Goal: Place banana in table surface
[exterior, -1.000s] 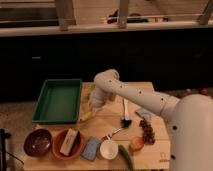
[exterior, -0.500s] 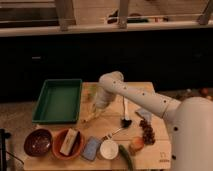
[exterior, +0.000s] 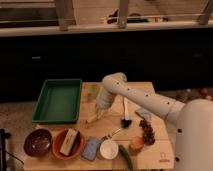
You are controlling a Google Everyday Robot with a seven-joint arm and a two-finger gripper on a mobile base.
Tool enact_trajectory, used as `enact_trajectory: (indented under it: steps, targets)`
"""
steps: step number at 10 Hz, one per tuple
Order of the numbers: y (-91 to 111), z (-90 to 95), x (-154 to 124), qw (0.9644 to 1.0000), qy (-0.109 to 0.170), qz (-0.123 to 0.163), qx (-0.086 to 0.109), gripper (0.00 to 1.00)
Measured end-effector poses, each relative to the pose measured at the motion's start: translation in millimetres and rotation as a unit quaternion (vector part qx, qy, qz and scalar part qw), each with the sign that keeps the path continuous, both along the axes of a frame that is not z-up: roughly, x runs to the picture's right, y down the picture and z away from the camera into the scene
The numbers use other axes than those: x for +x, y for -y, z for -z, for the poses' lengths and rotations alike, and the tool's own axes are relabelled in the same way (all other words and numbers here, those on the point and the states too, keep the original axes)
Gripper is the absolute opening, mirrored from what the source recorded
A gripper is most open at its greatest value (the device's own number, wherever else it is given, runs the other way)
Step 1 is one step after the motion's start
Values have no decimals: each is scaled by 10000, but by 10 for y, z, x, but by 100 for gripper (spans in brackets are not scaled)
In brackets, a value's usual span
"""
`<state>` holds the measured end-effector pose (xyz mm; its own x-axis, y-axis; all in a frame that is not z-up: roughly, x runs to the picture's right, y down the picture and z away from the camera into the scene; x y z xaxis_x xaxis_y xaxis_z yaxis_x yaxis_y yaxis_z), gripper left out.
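**Operator:** Since a second ago I've brought the arm down and a little toward me; the gripper (exterior: 100, 111) now sits low over the table surface (exterior: 150, 92), just right of the green tray (exterior: 58, 100).

**Observer:** Where's the banana?

**Operator:** That pale curved shape at the gripper's tip, the banana (exterior: 94, 118), slanting down to the planks. I judge it's at or nearly at the wood.

**Observer:** Are the fingers holding it?

**Operator:** I cannot tell; the wrist covers them.

**Observer:** Risks?

**Operator:** If it's loose, it could roll toward the tray edge or the orange bowl (exterior: 67, 144). Pressing lower could jam it into the table.

**Observer:** Anything else unclear?

**Operator:** The banana's upper end is hidden under the gripper, and whether it actually touches the table is uncertain.
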<state>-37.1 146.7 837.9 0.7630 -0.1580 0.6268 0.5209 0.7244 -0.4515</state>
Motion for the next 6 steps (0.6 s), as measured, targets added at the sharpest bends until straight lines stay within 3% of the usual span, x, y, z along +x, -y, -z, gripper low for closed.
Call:
enact_trajectory:
  steps: [6]
  targets:
    - [14,10,79,10000,-13,-94,17,80]
